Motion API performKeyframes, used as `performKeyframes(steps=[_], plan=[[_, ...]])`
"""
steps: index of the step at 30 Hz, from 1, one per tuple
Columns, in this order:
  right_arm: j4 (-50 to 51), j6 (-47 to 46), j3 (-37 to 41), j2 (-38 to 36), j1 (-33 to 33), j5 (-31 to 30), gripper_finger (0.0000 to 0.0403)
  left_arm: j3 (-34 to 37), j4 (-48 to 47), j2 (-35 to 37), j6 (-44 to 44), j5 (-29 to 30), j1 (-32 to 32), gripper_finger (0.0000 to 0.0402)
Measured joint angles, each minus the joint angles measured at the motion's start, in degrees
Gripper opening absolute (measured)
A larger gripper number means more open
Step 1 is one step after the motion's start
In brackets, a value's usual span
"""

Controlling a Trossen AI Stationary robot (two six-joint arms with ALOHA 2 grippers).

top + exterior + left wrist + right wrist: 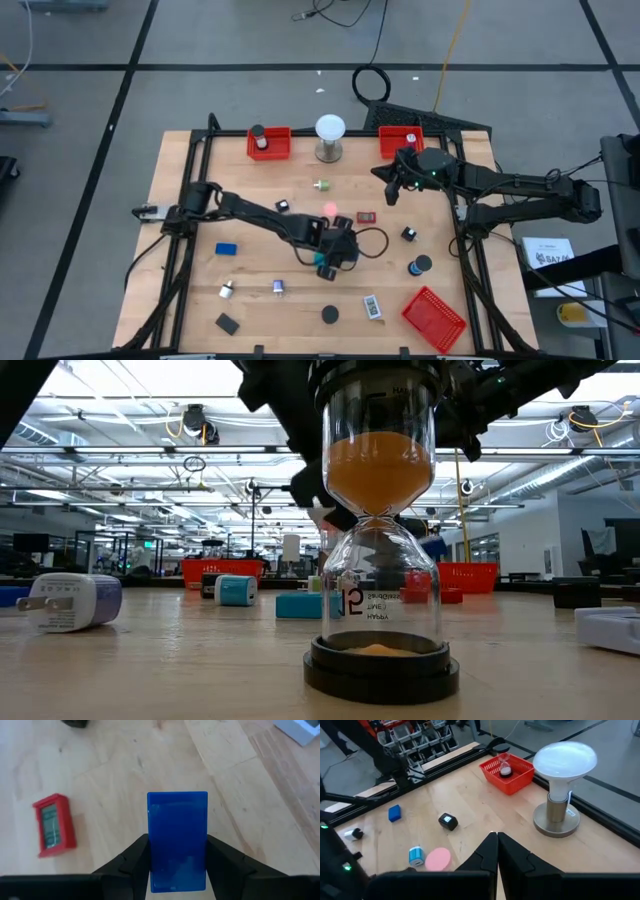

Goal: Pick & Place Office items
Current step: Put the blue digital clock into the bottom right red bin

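Observation:
My left gripper [335, 260] is over the middle of the table, shut on a blue rectangular block [177, 840]. A small red item [54, 824] lies on the wood beyond it. Other office items lie scattered flat on the table: a blue block [226, 249], a pink disc [330, 210], a black cube [408, 234] and silver pieces [279, 288]. My right gripper [400, 178] hangs shut and empty by the far right red tray [400, 142]; its closed fingers [490, 851] show in the right wrist view. My left gripper pinches the blue block by its two long sides [152, 850] between its two fingers [135, 860], at the block's near end. The fingers slant down from the table's left and lie along the block. The block's far end [177, 800] sticks out ahead of them, above the wood.
A white globe lamp [330, 132] stands at the far middle, beside a red tray [269, 143] holding an hourglass. A third red tray [435, 315] sits tilted at the near right. An hourglass [380, 560] stands close to the low camera. A black cable loop [372, 240] lies beside my left gripper.

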State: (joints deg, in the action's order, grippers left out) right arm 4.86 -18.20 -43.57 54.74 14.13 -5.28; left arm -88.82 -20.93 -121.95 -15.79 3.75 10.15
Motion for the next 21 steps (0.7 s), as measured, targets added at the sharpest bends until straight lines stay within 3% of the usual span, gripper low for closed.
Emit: performKeyframes(steps=[11,15,18,21], plan=[[0.03,-0.54,0.0,0.0,0.0,1.1,0.0,0.09,1.13,-0.72,0.65,-0.42,0.11,0.0216],[0.09,-0.6,0.0,0.0,0.0,1.1,0.0,0.05,-4.12,1.35,1.39,3.13,0.21,0.0225],[0.09,-0.6,0.0,0.0,0.0,1.1,0.0,-1.21,-11.2,6.23,8.08,5.1,0.27,0.0206],[0.12,0.03,0.0,-0.02,0.0,1.1,0.0,-0.99,-16.97,12.84,15.77,4.65,0.0,0.0156]])
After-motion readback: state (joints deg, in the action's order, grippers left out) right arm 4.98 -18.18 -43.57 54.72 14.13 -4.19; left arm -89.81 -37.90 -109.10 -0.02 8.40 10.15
